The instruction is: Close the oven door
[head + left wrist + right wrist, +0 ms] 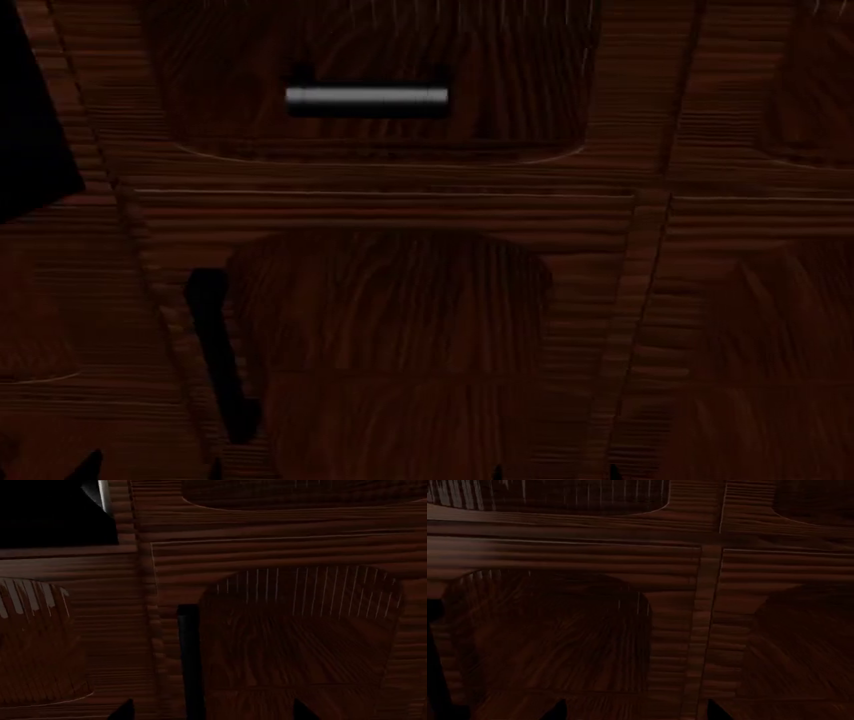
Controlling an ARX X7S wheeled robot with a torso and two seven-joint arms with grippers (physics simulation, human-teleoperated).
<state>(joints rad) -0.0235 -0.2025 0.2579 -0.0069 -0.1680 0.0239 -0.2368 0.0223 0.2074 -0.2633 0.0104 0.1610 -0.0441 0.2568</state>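
Across the whole head view: dark red-brown wooden cabinet fronts (pixel 400 330), close up, dimly lit. Black panel at the far left edge, upper half of frame, likely the oven door (pixel 34 110); only an edge slice shows, handle not visible. Drawer front (pixel 374 60) at top centre carries a short silver handle (pixel 367 97). Thin black vertical handle (pixel 214 350) at lower left. Jaws: only dark tips at the frame bottoms in the wrist views; cannot tell whether released or clenched.

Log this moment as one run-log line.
phase: approach | head view: wooden drawer front with silver handle | oven door: black edge at far left, unconfirmed | end effectors: only tips visible, state unclear | contact: none seen
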